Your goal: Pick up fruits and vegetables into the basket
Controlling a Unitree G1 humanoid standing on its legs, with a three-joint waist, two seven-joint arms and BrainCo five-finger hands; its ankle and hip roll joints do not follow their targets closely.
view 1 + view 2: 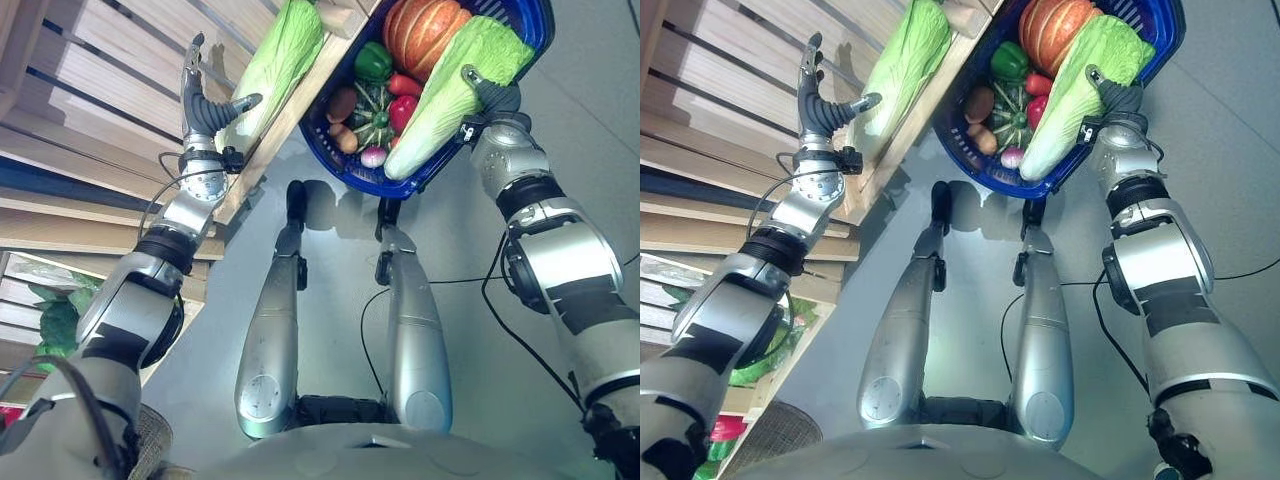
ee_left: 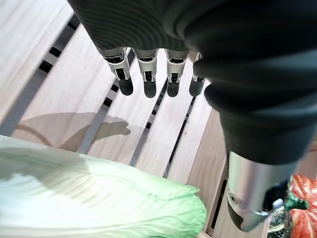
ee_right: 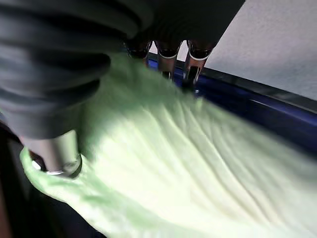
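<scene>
A blue basket (image 1: 349, 176) holds an orange pumpkin (image 1: 424, 30), a green pepper (image 1: 373, 62), a striped squash (image 1: 374, 108) and several smaller vegetables. A long napa cabbage (image 1: 455, 90) lies in the basket, along its right side. My right hand (image 1: 495, 97) is letting go of it, thumb on top; in the right wrist view its fingers (image 3: 192, 59) wrap over the pale leaves (image 3: 188, 163) toward the rim. A second napa cabbage (image 1: 280, 55) lies on the wooden shelf (image 1: 90, 80). My left hand (image 1: 205, 112) stands open beside it, fingers (image 2: 148, 74) straight, thumb tip at the leaf.
The slatted wooden shelf runs along my left, its front edge (image 1: 290, 120) next to the basket. Leafy greens (image 1: 60, 310) sit on a lower shelf at the far left. Grey floor lies to the right.
</scene>
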